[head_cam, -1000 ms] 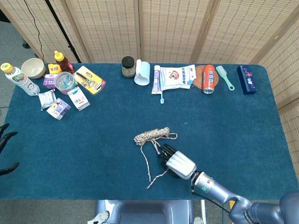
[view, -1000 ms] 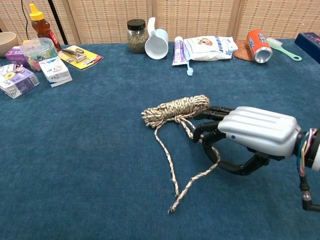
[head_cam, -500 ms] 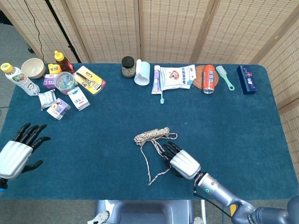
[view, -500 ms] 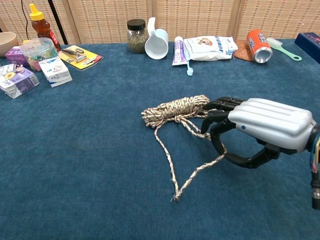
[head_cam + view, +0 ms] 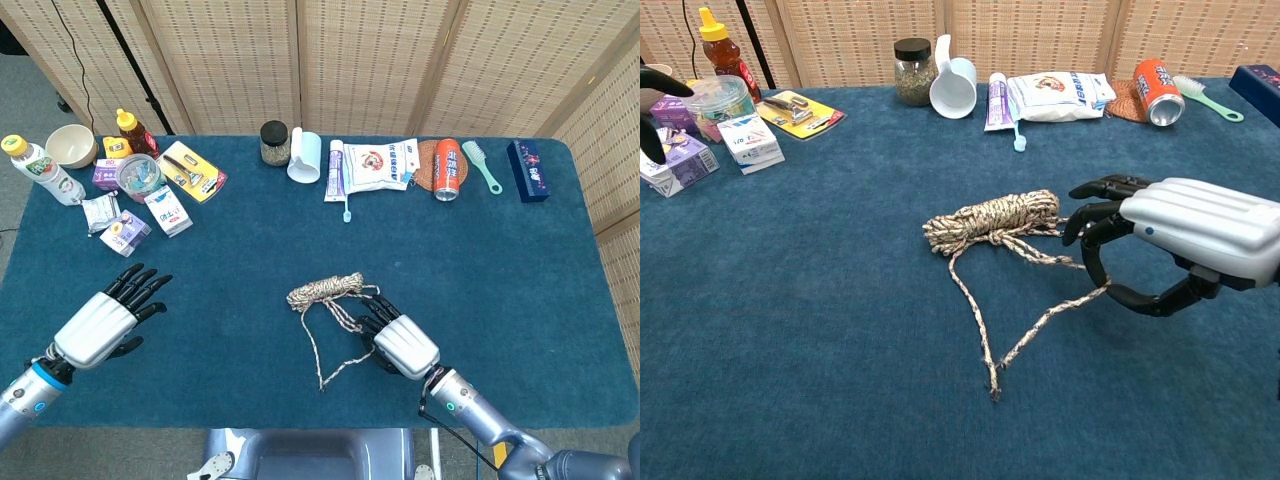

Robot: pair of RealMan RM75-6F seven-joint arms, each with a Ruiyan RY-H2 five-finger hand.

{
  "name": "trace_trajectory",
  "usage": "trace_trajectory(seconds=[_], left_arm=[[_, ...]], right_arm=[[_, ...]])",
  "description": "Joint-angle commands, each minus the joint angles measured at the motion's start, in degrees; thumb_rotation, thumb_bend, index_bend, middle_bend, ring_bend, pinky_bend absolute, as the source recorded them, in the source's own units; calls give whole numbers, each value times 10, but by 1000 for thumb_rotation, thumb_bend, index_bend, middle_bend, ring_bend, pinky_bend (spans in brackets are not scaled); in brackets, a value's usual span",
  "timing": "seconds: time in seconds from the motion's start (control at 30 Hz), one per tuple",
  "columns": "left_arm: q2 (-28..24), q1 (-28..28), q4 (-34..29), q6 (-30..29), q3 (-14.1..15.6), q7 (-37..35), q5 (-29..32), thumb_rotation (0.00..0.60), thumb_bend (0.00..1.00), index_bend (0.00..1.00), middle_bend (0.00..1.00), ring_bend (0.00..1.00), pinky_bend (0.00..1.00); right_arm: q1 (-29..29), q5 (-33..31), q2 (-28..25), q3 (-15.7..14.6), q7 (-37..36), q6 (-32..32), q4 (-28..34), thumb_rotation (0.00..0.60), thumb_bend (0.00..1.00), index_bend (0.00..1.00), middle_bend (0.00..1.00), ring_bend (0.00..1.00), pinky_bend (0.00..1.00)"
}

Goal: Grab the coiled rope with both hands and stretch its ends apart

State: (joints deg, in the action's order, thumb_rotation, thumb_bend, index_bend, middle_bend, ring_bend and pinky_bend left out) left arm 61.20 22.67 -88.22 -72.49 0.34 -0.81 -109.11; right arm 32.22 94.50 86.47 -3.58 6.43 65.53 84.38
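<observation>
The coiled rope lies mid-table, a speckled beige bundle with loose strands trailing toward the front. My right hand sits just right of the coil and its curled fingers hold a strand that runs taut from the bundle. The strand's free end lies on the cloth in front. My left hand hovers over the table's left front with fingers spread and nothing in it, far from the rope. Only its dark fingertips show at the left edge of the chest view.
Along the back edge stand a jar, white cup, toothpaste, a pouch, an orange can, a brush and a blue box. Bottles, a bowl and small boxes crowd the back left.
My right hand has drawn to the right, pulling the held strand out from the coil. My left hand has come in from the left edge over the table.
</observation>
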Motion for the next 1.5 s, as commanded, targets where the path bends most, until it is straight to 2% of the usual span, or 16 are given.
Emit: trace_trajectory(seconds=[0.03, 0.13, 0.5, 0.7, 0.97, 1.37, 1.5], left_arm=[[20, 19, 21, 7, 2, -9, -10, 600, 187, 357, 26, 0, 0], [36, 31, 35, 10, 5, -13, -16, 600, 187, 357, 0, 0, 0], [104, 93, 80, 34, 17, -26, -55, 600, 191, 379, 0, 0, 0], [139, 129, 96, 56, 24, -39, -63, 600, 270, 394, 0, 0, 0], [177, 170, 119, 85, 24, -40, -55, 600, 311, 417, 0, 0, 0], [248, 238, 154, 140, 19, -38, -33, 600, 312, 400, 0, 0, 0], [267, 258, 159, 160, 18, -36, -28, 600, 377, 389, 0, 0, 0]], right_arm=[[-4, -4, -5, 2, 1, 1, 3, 600, 502, 600, 270, 41, 0], [-8, -9, -8, 2, 2, 1, 4, 600, 503, 600, 270, 42, 0], [-20, -23, -15, 6, -2, 1, -1, 600, 502, 600, 270, 42, 0], [-25, -24, -15, 6, -2, 2, -1, 600, 503, 601, 272, 43, 0], [-29, -27, -16, 9, -4, 0, -4, 600, 504, 602, 272, 44, 0], [-34, -31, -15, 14, -12, -1, -14, 600, 503, 602, 272, 45, 0], [-36, -34, -15, 15, -14, -3, -18, 600, 503, 602, 272, 46, 0]])
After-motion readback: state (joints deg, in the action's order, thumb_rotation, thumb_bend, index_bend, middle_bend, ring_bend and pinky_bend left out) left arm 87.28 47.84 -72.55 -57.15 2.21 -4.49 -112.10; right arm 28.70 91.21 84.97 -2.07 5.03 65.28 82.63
